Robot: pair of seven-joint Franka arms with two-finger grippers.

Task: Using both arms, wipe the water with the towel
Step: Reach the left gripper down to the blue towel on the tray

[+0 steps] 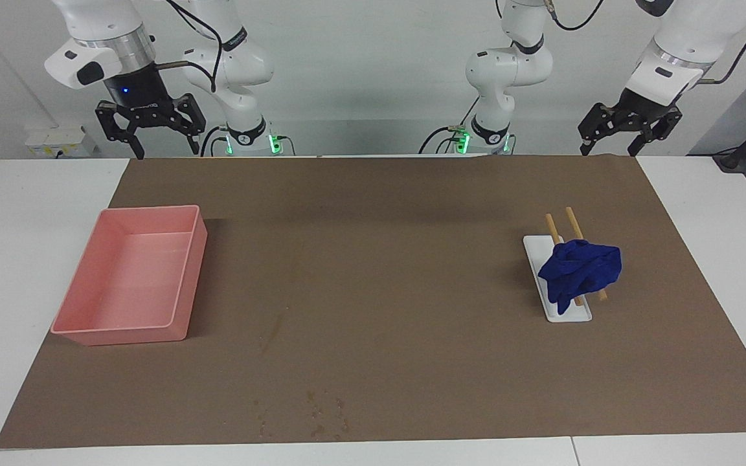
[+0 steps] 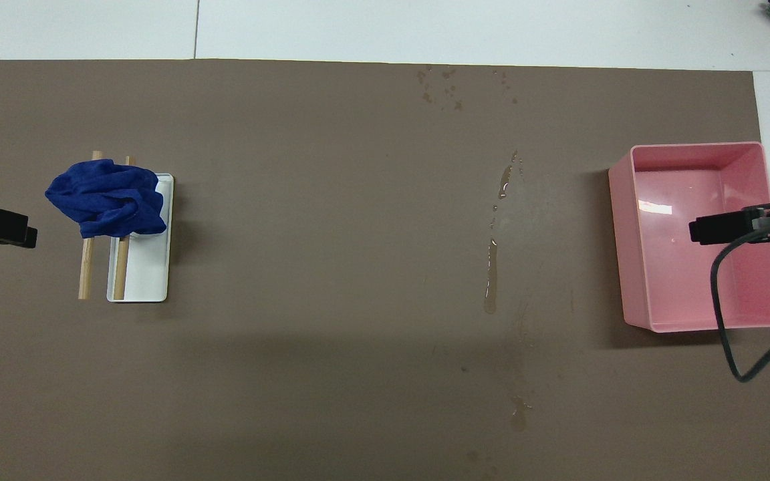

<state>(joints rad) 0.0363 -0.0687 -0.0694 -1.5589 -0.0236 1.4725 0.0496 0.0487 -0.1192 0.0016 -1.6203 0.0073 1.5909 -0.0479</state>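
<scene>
Starting well means fetching the towel cleanly: it lies bunched over two wooden sticks, one lengthwise on a small white tray and the other beside it, so a grab from above at the highest fold should lift cloth alone, I judge, and not drag the sticks along. The left gripper hangs in the air toward the towel's end of the table, jaws spread, holding nothing. The right gripper hangs likewise over the table edge near the pink bin, jaws wide and bare; that arm waits.

Water streaks the brown mat between the towel and the pink bin, closer to the bin, with droplets scattered farther from the robots than the towel. The mat covers most of a white table. A pale wall stands at the robots' backs, cables trailing from the arm bases.
</scene>
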